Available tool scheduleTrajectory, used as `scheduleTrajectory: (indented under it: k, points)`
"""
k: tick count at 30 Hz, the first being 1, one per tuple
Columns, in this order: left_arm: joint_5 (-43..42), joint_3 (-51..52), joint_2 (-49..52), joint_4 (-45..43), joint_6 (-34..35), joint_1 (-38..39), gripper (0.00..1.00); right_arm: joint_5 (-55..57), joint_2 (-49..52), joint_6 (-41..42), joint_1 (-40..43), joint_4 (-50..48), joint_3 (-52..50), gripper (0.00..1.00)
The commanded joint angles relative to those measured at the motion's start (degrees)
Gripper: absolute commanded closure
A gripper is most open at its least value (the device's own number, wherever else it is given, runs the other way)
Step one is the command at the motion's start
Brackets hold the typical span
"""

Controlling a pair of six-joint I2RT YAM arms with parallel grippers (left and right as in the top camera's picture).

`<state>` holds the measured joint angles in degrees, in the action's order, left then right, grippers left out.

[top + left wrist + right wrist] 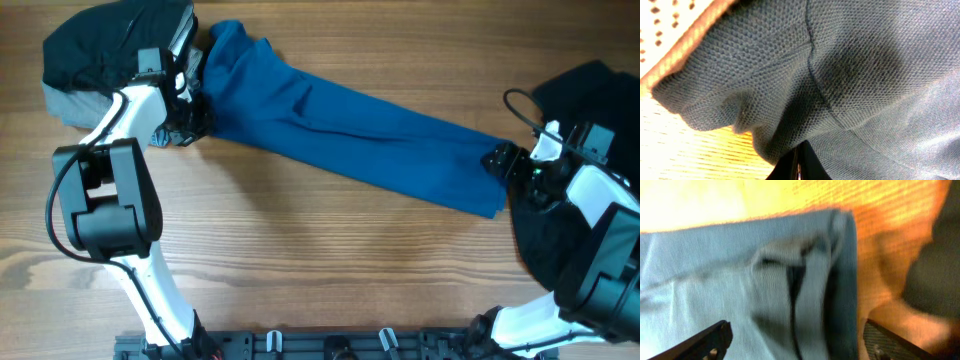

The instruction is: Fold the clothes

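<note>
Robot test bench — wood-grain table [320, 260], black mounting rail [300, 346]

The blue shirt [850, 75] is at the tip of the left pincer [797, 169]

Left gripper [190, 120] is pinched closed on the blue shirt [350, 125] at its collar end. Right gripper [499, 160] is spread wide over its hem.

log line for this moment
blue shirt laid out long | left tool at one end, grip closed | right tool open over other end
</note>
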<state>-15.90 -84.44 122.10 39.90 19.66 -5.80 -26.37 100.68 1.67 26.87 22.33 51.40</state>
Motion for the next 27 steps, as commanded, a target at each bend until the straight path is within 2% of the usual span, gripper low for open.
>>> scheduleTrajectory:
  k: [1,5,6,9,13,15,22,27]
  points:
    - [3.74,1.18,3.04,1.55,0.07,-1.44,0.96,-3.48,9.84,-1.36,-0.98,0.61,-2.67,0.26]
    - [3.72,1.18,3.04,2.21,0.04,-1.44,0.96,-5.09,10.80,-1.49,-2.27,1.68,-2.67,0.41]
    - [3.69,1.18,3.04,2.36,0.04,-1.44,0.96,-5.09,10.67,-1.46,-2.08,1.88,-2.67,0.55]
    - [1.90,1.18,2.05,2.64,-3.08,-1.44,0.96,-5.07,9.33,-1.49,-1.38,2.25,-2.67,0.71]
    - [0.66,1.18,-4.37,3.37,-6.32,-1.44,0.96,-7.30,7.93,-1.70,-1.29,3.39,-2.67,0.89]
    - [-0.20,1.18,-7.63,4.92,-7.69,-1.44,0.96,-8.22,7.93,-1.70,-1.29,4.42,-2.67,0.94]
    - [-0.15,1.18,-17.38,6.86,-10.36,-1.44,0.96,-7.54,5.88,-0.87,2.54,10.47,0.17,0.96]
    - [-0.15,1.18,-20.83,7.30,-10.49,-1.44,0.96,3.23,-1.29,4.72,8.28,22.08,7.50,0.96]
